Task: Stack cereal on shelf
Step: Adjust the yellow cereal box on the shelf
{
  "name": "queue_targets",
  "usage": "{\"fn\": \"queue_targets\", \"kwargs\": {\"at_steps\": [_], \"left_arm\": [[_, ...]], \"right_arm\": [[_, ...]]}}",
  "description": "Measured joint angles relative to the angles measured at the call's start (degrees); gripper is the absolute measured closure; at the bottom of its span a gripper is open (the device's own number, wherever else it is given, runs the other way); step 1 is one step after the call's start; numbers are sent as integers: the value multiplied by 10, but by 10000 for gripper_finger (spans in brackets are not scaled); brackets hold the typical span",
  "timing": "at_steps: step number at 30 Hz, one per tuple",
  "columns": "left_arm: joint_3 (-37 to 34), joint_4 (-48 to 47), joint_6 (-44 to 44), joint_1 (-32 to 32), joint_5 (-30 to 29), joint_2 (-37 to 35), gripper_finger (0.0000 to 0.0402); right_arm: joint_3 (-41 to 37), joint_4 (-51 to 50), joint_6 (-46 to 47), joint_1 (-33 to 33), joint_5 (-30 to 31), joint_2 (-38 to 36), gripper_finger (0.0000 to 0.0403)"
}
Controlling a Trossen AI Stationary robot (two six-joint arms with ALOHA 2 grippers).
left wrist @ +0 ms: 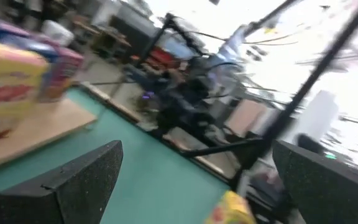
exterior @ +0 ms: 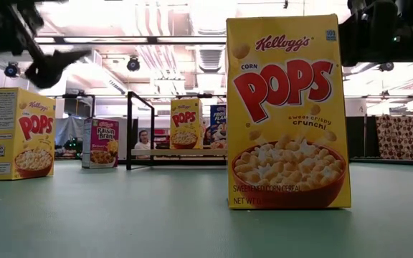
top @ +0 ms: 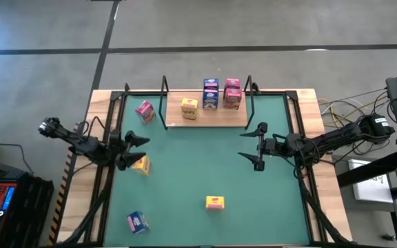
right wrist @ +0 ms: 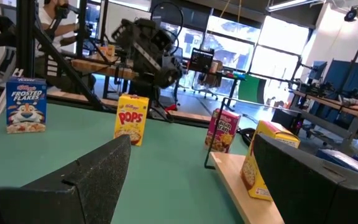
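Note:
The shelf (top: 219,121), a light-wood board between black uprights, stands at the table's far middle. On it stand a yellow cereal box (top: 189,108), blue boxes (top: 210,94) and pink boxes (top: 232,93). On the green mat stand a pink box (top: 145,111) left of the shelf, a yellow box (top: 141,164), another yellow box (top: 215,202) near the front, and a blue box (top: 138,222). My left gripper (top: 135,151) hangs open above the mat at the left, well above the yellow box. My right gripper (top: 248,145) hangs open at the right, near the shelf's right end.
Black frame rails run along the mat's left (top: 109,138) and right (top: 298,131) sides. The shelf's black uprights (top: 165,93) stand at its ends. Open green mat (top: 198,158) lies between the two grippers. Cables and equipment sit beyond the table's right edge.

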Motion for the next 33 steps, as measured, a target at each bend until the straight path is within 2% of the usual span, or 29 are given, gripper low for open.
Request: {"fn": "queue_targets", "kwargs": {"at_steps": [2,4,7,11,14,17,21,28,33], "left_arm": [[25,7,16,0,29,16,3],[54,3,36,0,32,42,3],[102,-53,41,0,6,96,3],[168,-110,35,0,4,160,3],[215,-157,79,0,-13,194,3],[257,-218,108,0,-55,231,3],[292,-234,98,0,-100,288,3],[346,-237,100,0,-103,376,3],[376,-265,101,6,-129,424,3]], "right_arm": [[0,0,0,0,0,0,76],[0,-1,0,0,0,0,76],[0,-2,0,0,0,0,76],[0,-5,0,0,0,0,76],[0,-5,0,0,0,0,76],[0,-6,0,0,0,0,76],[0,-8,0,0,0,0,76],[0,-10,0,0,0,0,76],[0,-10,0,0,0,0,76]]}}
